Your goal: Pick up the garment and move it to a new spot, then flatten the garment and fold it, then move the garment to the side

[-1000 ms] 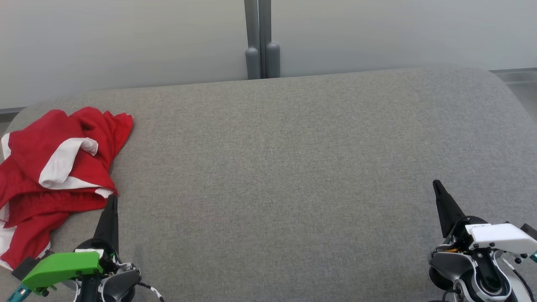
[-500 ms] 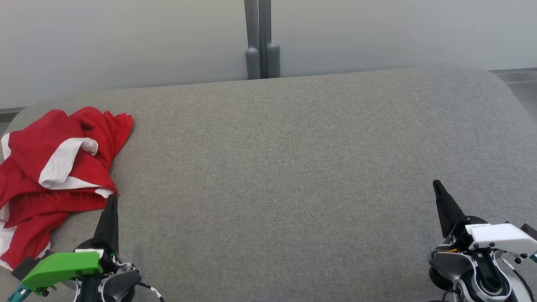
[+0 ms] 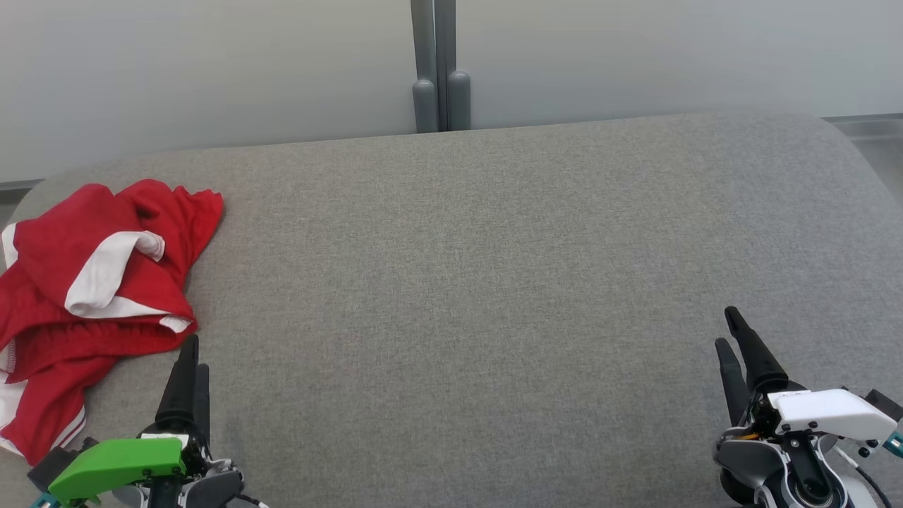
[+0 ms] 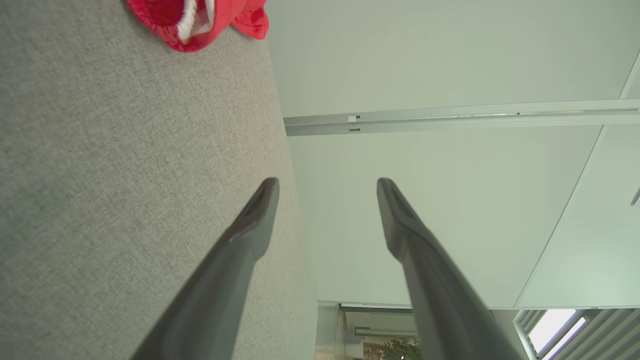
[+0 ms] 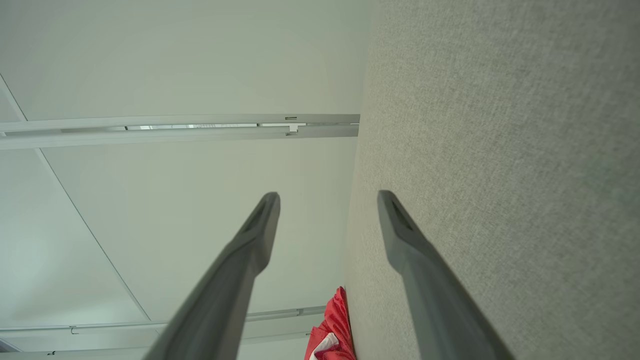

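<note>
**Operator:** Where is the garment (image 3: 92, 296)?

**Spotter:** You'll find it crumpled at the left edge of the head view. It is red with white bands and lies on the grey fabric surface (image 3: 458, 282). Part of it runs off the frame's left side. In your left wrist view the garment (image 4: 160, 20) is a red bunch in the upper left corner. In your right wrist view it (image 5: 337, 320) peeks in at the bottom centre.

**Operator:** And my left gripper (image 3: 195, 356)?

**Spotter:** It's at the lower left of the head view with its fingers parted and nothing between them. The tips point up the frame and stop just below the garment's lower right edge, with a sliver of grey between them. Your left wrist view shows both fingers (image 4: 250, 225) spread, over bare fabric and the pale wall.

**Operator:** The right gripper (image 3: 725, 327)?

**Spotter:** It's at the lower right of the head view, well apart from the garment. Its jaws are also spread and empty, above the grey surface.
</note>
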